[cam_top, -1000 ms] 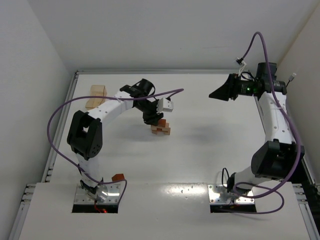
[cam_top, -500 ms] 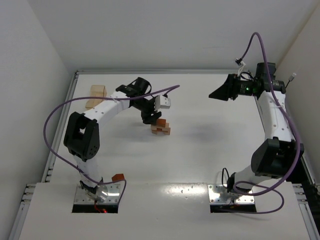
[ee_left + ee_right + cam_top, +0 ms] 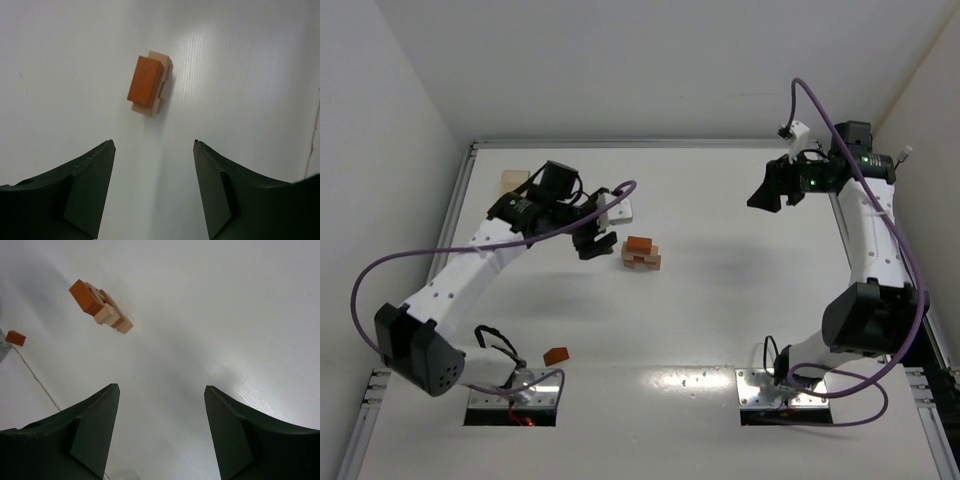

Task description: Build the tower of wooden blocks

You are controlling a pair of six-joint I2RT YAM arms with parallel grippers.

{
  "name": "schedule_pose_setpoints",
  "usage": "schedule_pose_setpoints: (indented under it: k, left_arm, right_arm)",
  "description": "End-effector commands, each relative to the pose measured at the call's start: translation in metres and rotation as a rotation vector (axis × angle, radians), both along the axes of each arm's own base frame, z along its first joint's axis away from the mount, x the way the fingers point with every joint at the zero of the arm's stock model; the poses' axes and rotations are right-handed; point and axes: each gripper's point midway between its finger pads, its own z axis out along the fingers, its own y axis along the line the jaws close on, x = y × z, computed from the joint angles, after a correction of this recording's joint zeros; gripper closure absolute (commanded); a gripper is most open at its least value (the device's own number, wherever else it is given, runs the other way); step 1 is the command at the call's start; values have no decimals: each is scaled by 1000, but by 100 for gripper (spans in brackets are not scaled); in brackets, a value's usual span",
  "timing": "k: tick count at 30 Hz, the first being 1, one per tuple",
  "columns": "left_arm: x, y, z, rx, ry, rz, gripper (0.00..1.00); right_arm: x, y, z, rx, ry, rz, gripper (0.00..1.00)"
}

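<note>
Withdrawn leftward, left gripper stood wide and empty, apparently having released the small tower of tan and reddish-brown wooden blocks just ahead; right gripper wide, empty, well apart.

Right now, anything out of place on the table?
One reddish block sits alone by the left arm's base, well apart from the wood block tower in the middle, so it looks stray. The tower itself stands, nothing toppled.
</note>
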Motion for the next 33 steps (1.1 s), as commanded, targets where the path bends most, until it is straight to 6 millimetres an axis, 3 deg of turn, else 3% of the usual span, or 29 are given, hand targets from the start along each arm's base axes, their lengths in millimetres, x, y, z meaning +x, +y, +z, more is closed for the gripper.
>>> schedule_pose_setpoints:
  k: [1,4,5,7,10,12,14,15,18,21,23,24,28,33]
  left_arm:
    - [-32,35,-15,103,89,88,38]
    - [-57,54,-28,188,134,49,33]
    - [-75,63,-35,224,162,18,31]
    - [-91,73,-46,255,194,10,29]
    - [-97,85,-45,264,163,75,29]
    - [-83,99,-38,211,124,244,29]
    - [-60,112,-29,121,99,471,22]
    - [-54,123,-20,102,61,557,19]
    - [-44,143,-12,46,66,735,10]
    - [-29,171,7,-5,19,958,6]
    - [-24,188,14,-23,1,1073,4]
    - [-21,203,17,-26,0,1174,3]
    - [-10,236,34,-70,-35,1350,1]
    - [-5,272,65,-142,-43,1508,1]
  right_arm:
    - [-8,-1,4,-89,-78,53,34]
    - [-13,6,3,-103,-93,94,34]
    - [-12,10,3,-123,-121,130,34]
    - [-25,19,6,-147,-143,195,34]
    - [-43,42,4,-191,-212,342,34]
    - [-56,65,4,-211,-259,448,34]
    - [-68,83,4,-229,-301,522,34]
    - [-77,101,1,-239,-324,591,34]
    - [-91,129,-2,-250,-373,687,34]
    - [-113,175,-16,-235,-412,834,34]
    - [-111,197,-18,-221,-458,862,34]
    - [-113,207,-28,-205,-428,870,34]
    - [-115,269,-30,-83,-515,895,35]
    - [-137,324,-46,61,-516,918,42]
